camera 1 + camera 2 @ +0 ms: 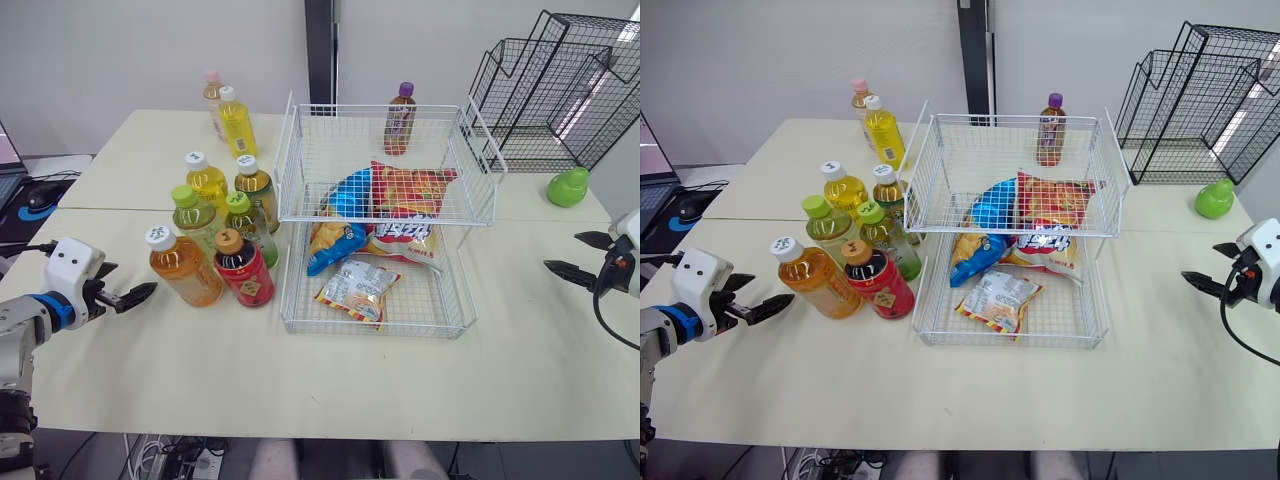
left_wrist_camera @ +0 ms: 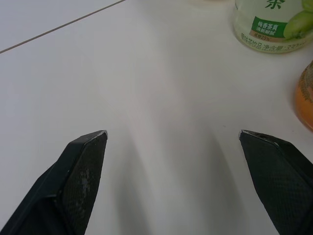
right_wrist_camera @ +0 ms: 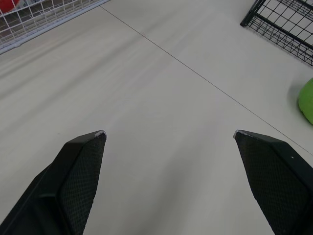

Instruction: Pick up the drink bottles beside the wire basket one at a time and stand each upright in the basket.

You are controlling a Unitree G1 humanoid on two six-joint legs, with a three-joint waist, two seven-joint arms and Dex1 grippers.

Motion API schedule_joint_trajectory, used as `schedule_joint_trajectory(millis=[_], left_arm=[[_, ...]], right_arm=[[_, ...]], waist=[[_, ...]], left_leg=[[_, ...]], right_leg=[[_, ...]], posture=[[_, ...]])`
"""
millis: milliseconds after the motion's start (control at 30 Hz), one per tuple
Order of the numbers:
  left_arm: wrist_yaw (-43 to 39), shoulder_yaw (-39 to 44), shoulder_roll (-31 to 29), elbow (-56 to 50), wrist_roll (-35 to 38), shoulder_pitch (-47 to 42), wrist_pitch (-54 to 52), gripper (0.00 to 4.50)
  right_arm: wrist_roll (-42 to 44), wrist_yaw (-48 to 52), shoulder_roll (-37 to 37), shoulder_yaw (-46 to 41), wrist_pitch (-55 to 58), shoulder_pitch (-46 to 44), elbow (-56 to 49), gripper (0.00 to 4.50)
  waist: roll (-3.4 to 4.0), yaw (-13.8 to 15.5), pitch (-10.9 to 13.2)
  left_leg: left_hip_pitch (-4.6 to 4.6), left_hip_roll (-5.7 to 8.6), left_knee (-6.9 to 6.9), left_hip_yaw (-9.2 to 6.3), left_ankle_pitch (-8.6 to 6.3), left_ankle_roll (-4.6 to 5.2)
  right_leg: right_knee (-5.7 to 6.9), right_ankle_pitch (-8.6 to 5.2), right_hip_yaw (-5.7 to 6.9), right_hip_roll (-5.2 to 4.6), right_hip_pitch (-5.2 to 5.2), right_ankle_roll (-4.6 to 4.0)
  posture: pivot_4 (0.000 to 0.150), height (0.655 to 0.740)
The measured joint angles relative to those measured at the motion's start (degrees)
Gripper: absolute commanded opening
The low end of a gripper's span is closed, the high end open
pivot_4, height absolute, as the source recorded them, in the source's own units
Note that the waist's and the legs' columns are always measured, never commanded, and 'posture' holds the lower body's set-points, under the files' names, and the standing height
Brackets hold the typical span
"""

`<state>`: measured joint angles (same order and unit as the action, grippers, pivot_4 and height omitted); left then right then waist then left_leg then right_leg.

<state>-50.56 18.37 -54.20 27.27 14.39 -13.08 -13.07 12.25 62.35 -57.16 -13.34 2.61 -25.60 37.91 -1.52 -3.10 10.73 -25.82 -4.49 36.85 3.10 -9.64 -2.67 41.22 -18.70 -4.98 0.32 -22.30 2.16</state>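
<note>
While my left gripper (image 1: pixel 132 277) and right gripper (image 1: pixel 561 250) gape empty, first pick pends: reach white-capped orange plastic bottle (image 1: pixel 185 268), centre-left.

The left gripper (image 2: pixel 173 134) holds its fingers (image 2: pixel 80 171) wide apart over the pale surface (image 2: pixel 161 73), near a green-labelled bottle (image 2: pixel 274 27) and an orange bottle (image 2: pixel 304 95).

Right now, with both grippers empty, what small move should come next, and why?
Probably ease the open left gripper toward the white-capped orange drink bottle: it stands nearest, untouched, beside the white wire basket.
</note>
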Motion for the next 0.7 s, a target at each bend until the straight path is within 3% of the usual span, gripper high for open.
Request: schedule_joint_trajectory(millis=[700], left_arm=[[-2.80,4.64,-0.65,2.17,3.26,1.22,0.66,4.47]], right_arm=[[0.66,3.88,0.02,0.63,-2.12,-0.12,-3.96,4.50]], waist=[[0.00,-0.03,0.00]], left_leg=[[0.01,-0.03,0.00,0.03,0.00,0.00]], right_leg=[[0.01,0.00,-0.01,0.01,-0.01,0.00]], posture=[[0.150,0.6978]])
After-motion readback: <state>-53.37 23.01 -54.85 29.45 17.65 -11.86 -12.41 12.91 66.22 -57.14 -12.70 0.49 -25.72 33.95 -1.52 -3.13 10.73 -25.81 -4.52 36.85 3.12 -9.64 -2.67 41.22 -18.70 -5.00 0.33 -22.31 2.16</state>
